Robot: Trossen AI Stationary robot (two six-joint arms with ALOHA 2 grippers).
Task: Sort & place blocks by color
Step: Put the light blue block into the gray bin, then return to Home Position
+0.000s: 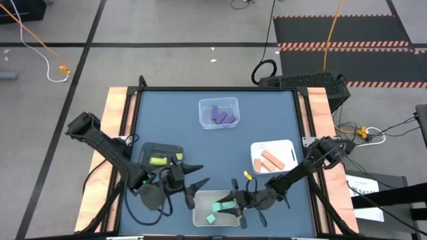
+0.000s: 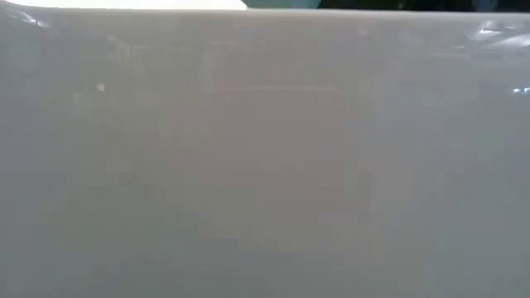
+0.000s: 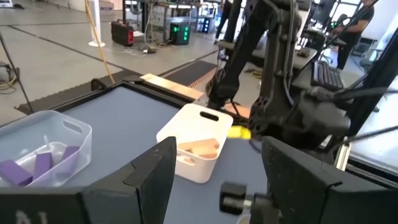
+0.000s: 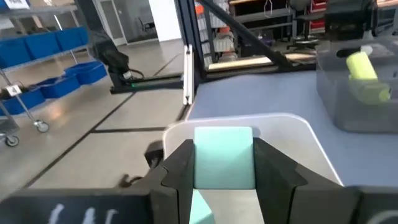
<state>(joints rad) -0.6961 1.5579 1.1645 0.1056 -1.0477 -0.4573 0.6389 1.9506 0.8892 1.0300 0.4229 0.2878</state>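
I have a teal block pinched between the fingers of my right tool, held over the clear tray at the near edge of the counter. I carry it there because another teal block already lies in that tray, so this looks like the teal bin, and the block is poised to be let go into it. The block is a smooth, matte slab with square edges, and my fingers clamp its flat sides, which gives a steady hold.

My left tool hangs just beside the same tray with its fingers apart and nothing between them, waiting clear of the drop.

The other colours sit in their own bins: purple bars in a clear tray at the far side, salmon bars in a white tray to the right, and yellow-green blocks in a dark tray to the left. One small yellow tag is fixed to my right arm's cable near the white tray.

The trays are thin-walled plastic with rounded corners; the counter is a flat blue-grey sheet edged in pale wood.
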